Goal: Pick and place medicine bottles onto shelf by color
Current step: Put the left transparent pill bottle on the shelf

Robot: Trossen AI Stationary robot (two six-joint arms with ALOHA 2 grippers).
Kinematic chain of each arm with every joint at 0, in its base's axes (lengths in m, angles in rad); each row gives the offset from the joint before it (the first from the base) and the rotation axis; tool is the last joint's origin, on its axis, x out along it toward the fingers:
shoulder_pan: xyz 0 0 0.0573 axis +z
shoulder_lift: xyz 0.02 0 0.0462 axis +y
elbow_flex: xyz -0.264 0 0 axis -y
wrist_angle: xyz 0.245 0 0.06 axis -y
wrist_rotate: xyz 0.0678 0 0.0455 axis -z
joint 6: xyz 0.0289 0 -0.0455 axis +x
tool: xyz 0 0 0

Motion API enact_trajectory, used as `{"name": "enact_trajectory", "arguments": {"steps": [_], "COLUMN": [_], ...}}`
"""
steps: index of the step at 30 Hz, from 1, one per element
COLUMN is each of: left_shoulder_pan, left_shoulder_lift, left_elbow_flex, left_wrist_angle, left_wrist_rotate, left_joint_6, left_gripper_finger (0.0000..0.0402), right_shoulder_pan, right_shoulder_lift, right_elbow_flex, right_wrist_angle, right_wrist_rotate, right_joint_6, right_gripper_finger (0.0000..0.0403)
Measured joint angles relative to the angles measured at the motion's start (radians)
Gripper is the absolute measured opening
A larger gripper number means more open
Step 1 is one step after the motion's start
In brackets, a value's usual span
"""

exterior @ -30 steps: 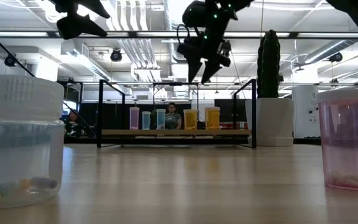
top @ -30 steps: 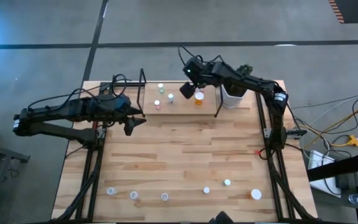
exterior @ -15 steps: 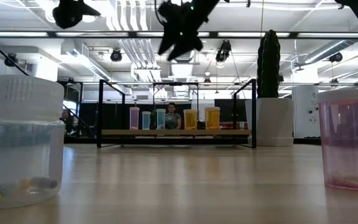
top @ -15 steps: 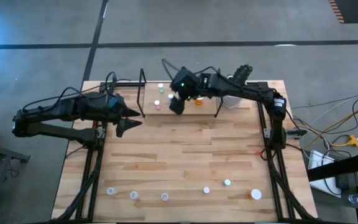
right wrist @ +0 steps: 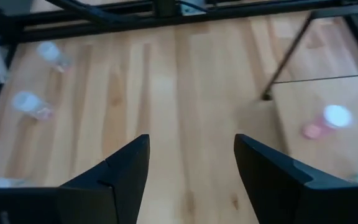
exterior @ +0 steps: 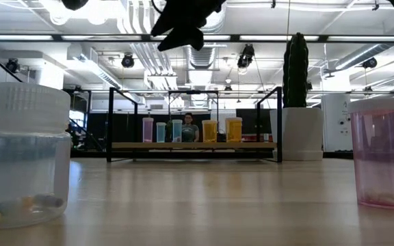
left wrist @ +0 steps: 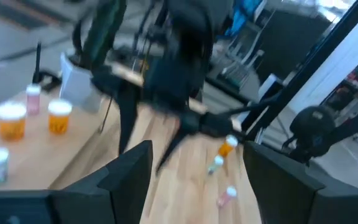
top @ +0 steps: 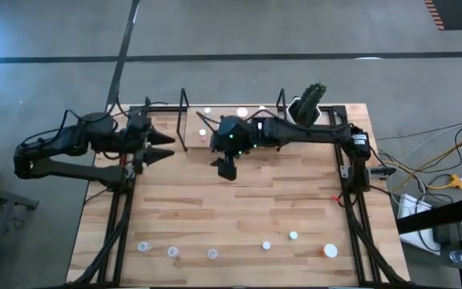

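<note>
We reach the right arm from the desk's right edge across its far half, the right gripper [top: 226,169] pointing down in the air just in front of the shelf [top: 215,138], fingers spread and empty. Our left gripper [top: 167,147] hangs level at the far-left side, jaws parted on nothing. Five medicine bottles [exterior: 217,130] stand on the shelf at the far edge; six more line the near edge.

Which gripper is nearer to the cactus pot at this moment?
Right. The right gripper hangs over the table's middle, in front of the shelf; the left gripper is farther from the cactus pot, beyond the shelf's other end.
</note>
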Motion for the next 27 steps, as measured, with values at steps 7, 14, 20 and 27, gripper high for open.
{"name": "enact_trajectory", "arguments": {"steps": [7, 14, 20, 27], "left_shoulder_pan": [0.0, 0.0, 0.001, 0.0], "left_shoulder_lift": [-0.025, -0.019, 0.025, 0.07], "left_elbow_flex": [-0.088, -0.189, -0.179, -0.059], "left_wrist_angle": [0.266, 0.445, 0.454, 0.238], "left_wrist_rotate": [-0.019, -0.051, -0.113, -0.127], "left_joint_6": [0.057, 0.062, 0.118, 0.253], "left_gripper_finger": [0.0235, 0.0235, 0.0235, 0.0235], "right_shoulder_pan": [0.015, 0.025, 0.025, 0.033], "right_shoulder_lift": [-0.003, -0.045, -0.066, -0.066], "right_elbow_flex": [-0.018, -0.019, -0.019, -0.022], "right_wrist_angle": [0.039, 0.017, -0.054, -0.164], "right_wrist_rotate": [-0.064, -0.065, -0.052, -0.01], "right_joint_6": [0.052, 0.075, 0.08, 0.113], "right_gripper_finger": [0.0223, 0.0223, 0.0223, 0.0223]}}
